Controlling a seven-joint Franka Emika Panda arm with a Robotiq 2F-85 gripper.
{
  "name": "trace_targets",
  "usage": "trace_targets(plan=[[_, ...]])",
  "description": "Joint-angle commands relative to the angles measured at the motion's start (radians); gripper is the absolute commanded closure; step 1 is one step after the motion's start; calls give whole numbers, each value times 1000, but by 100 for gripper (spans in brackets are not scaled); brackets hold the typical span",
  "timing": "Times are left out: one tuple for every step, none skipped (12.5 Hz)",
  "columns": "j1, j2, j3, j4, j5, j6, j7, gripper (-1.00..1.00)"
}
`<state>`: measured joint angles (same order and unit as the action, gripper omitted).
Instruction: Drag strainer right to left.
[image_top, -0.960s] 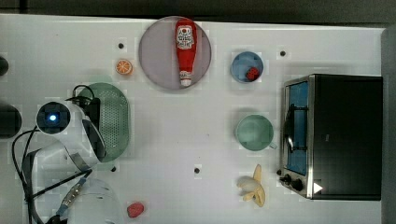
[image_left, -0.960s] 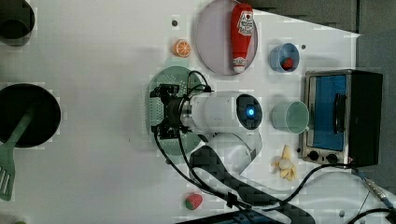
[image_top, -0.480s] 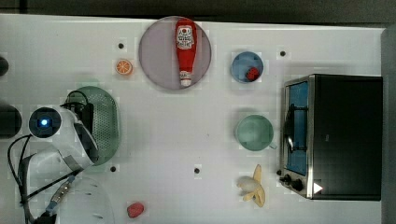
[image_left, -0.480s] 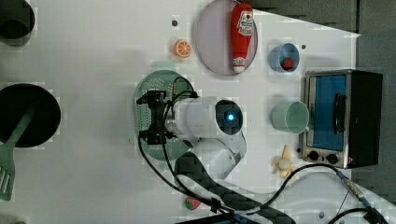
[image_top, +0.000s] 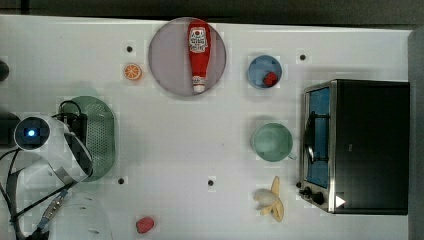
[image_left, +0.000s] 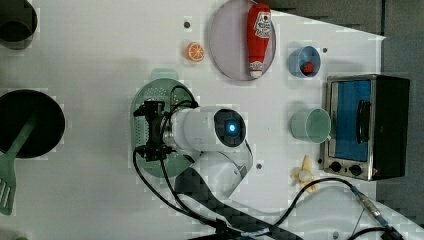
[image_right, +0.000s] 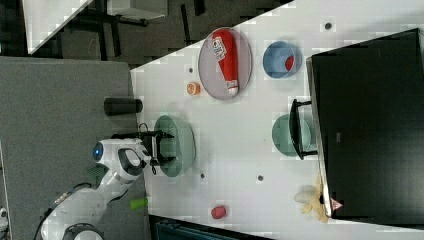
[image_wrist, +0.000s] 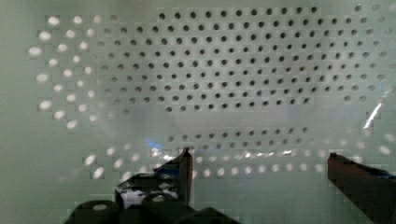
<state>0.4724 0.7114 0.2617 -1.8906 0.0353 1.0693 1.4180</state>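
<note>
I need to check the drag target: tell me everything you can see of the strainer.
The strainer is a pale mint-green oval colander, plastic by its look, with a wide smooth rim and a centre perforated with rows of small holes. It lies flat and upright on the white table near the top view's left edge, below the orange slice. The gripper hangs open inside its bowl, fingers spread close over the holes; whether they touch it cannot be told.
</note>
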Motion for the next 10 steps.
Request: trace_targets(plan=[[-18,-149,2,18,1,-159,-72,-100],[-27,-205,-2,18,1,-239,-138,-100],[-38,-261,-7,18,1,-321,-215,-100],[-48,-321,-18,17,1,-392,-303,-100],[-59,-384,-34,16,1,-465,-395,-100],[-71,-450,-57,16,1,-543,-479,-100],[-82,-517,-83,16,1,-613,-575,-100],[-93,-583,-119,16,1,-672,-665,-100],[-103,-645,-164,15,1,-729,-751,-100],[-112,-702,-215,15,-1,-777,-848,-100]])
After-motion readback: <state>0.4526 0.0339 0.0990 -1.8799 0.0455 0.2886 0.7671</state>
